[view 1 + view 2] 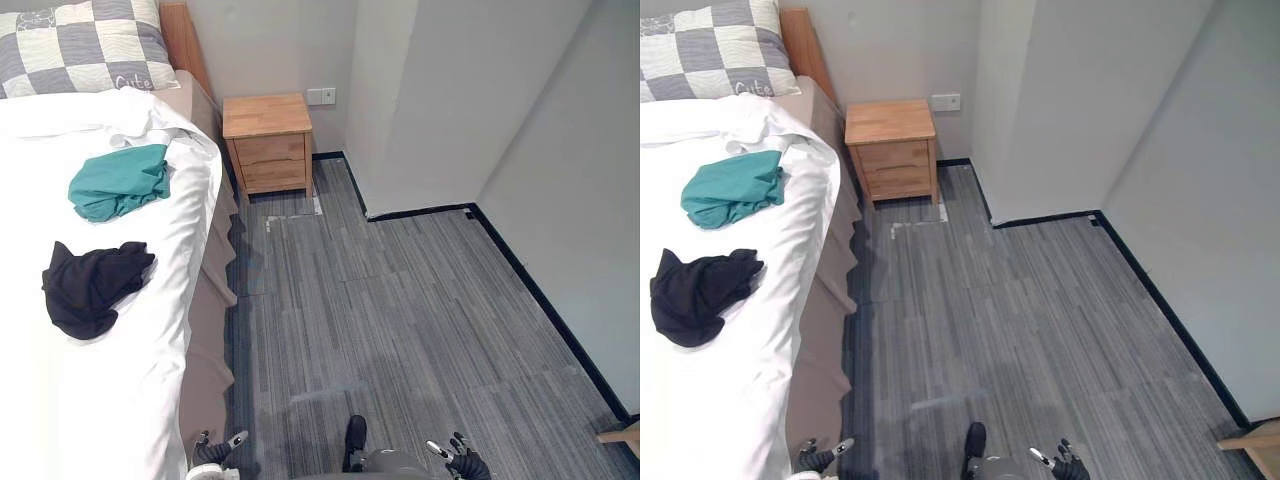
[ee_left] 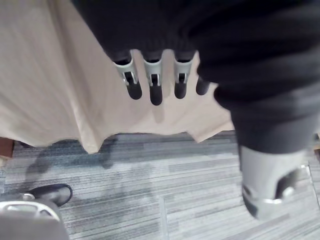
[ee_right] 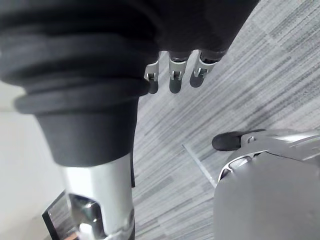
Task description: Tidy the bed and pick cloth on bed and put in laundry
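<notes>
Left eye view shows two cloths on the bed point(image 1: 150, 385): one teal cloth point(image 1: 120, 182) farther away, one black cloth point(image 1: 92, 285) nearer. Left hand point(image 1: 212, 450) and right hand point(image 1: 464, 462) hang low at the near edge, fingers loosely straight, empty.

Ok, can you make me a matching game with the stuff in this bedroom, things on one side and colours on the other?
Things:
1. pillow
2. bedside table
3. cloth nearer the pillow
4. cloth nearer the robot

Colours:
a. black
b. teal
c. grey and white checks
d. light wood

Pairs: 1-c, 2-d, 3-b, 4-a.
</notes>
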Available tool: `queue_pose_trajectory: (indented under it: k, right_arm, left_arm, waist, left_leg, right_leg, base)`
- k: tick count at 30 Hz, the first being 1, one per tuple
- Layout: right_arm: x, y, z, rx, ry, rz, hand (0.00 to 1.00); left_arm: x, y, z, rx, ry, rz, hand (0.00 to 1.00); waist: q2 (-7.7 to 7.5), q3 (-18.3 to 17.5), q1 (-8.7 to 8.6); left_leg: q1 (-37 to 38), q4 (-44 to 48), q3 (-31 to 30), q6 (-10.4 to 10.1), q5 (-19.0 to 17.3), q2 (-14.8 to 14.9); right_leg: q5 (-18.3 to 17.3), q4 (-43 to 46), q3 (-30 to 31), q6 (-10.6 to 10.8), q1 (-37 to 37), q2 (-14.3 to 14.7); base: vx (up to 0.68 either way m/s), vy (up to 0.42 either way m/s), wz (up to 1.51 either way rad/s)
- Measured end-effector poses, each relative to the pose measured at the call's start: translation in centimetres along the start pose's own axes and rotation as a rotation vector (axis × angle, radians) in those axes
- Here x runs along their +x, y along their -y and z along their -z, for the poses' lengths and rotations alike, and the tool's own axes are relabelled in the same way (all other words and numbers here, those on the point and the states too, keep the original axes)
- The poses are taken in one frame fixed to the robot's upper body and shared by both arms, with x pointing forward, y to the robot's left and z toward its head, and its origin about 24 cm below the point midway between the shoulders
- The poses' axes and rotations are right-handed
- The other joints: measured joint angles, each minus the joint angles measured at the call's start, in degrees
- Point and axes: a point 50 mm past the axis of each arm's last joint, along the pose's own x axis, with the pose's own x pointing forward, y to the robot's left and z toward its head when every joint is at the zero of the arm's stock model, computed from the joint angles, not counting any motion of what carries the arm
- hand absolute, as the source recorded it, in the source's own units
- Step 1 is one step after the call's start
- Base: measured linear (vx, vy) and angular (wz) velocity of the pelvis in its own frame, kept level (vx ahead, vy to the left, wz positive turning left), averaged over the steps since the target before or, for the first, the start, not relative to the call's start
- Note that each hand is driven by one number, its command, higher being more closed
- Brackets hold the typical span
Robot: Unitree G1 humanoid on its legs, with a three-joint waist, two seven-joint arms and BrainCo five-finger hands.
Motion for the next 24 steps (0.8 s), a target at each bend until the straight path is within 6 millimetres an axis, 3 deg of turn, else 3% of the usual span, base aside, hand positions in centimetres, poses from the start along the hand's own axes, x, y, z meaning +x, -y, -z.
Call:
queue_pose_trajectory:
  k: [12,18,19,20,21,22,23,24]
  right_arm:
    - [-0.2,0.4,0.3,0.003,-0.011,0.029,0.00]
    - [0.1,0.1,0.1,-0.017,-0.013,0.050,0.00]
    - [0.3,0.0,-0.5,-0.041,-0.002,0.038,0.00]
    - [0.6,0.4,-1.5,-0.084,0.019,0.028,0.00]
    - [0.7,0.2,-2.1,-0.107,0.028,0.014,0.00]
    - [0.8,-0.1,-2.1,-0.118,0.032,-0.005,0.00]
    - [0.7,0.7,-2.6,-0.146,0.036,-0.002,0.00]
    - [0.8,1.0,-3.4,-0.155,0.056,0.005,0.00]
  left_arm:
    - [0.1,0.2,-0.7,-0.055,0.011,0.002,0.00]
    - [0.6,-2.1,-1.7,-0.121,0.066,-0.054,0.00]
    - [0.8,-2.5,-2.1,-0.137,0.080,-0.065,0.00]
    - [0.6,-2.3,-1.8,-0.168,0.076,-0.065,0.00]
    - [0.6,-2.8,-1.7,-0.185,0.084,-0.079,0.00]
    - [0.7,-3.8,-2.0,-0.198,0.105,-0.104,0.00]
    - [0.6,-3.9,-1.7,-0.227,0.095,-0.111,0.00]
    - [0.5,-3.9,-1.0,-0.232,0.077,-0.098,0.00]
  waist:
    - [1.65,0.9,-0.61]
    - [0.73,2.9,-0.44]
    - [0.92,3.1,-0.64]
    - [4.83,3.3,-0.32]
    - [4.48,4.1,0.45]
    - [2.67,4.7,0.69]
    - [3.16,5.4,0.85]
    - [2.52,6.2,2.20]
  left_leg:
    - [-0.2,3.7,0.2,0.0,0.1,-0.9]
    - [-0.6,4.2,1.5,-0.1,0.0,-0.7]
    - [-1.7,6.3,2.2,-2.1,-1.1,0.7]
    - [-2.9,9.2,4.6,-2.9,-4.9,5.5]
    - [-4.7,16.6,5.8,-3.6,-6.1,7.7]
    - [-9.4,28.9,6.4,-4.0,-5.1,8.8]
    - [-16.1,44.6,4.0,0.1,0.7,12.7]
    - [-19.3,52.6,2.2,1.1,6.8,13.3]
  right_leg:
    - [0.2,0.0,1.4,0.1,1.2,-0.8]
    - [0.1,0.1,1.0,0.2,1.2,-0.9]
    - [-1.2,0.1,0.3,0.5,1.1,0.1]
    - [-4.2,7.8,-1.7,-1.3,-0.4,2.6]
    - [-12.0,20.3,-1.8,-1.3,-2.1,2.6]
    - [-17.9,22.9,-1.2,-1.4,-1.5,1.3]
    - [-20.4,21.8,-1.4,-2.5,0.9,1.9]
    - [-20.2,19.4,-0.3,-2.7,4.9,1.5]
  base:
    - [0.02,0.091,-0.04]
    - [-0.02,0.061,0.04]
    - [-0.01,-0.058,0.10]
    - [0.06,-0.040,0.05]
    - [0.10,-0.058,0.01]
    - [0.07,-0.105,0.09]
    - [0.07,-0.181,0.01]
    - [0.07,-0.192,-0.02]
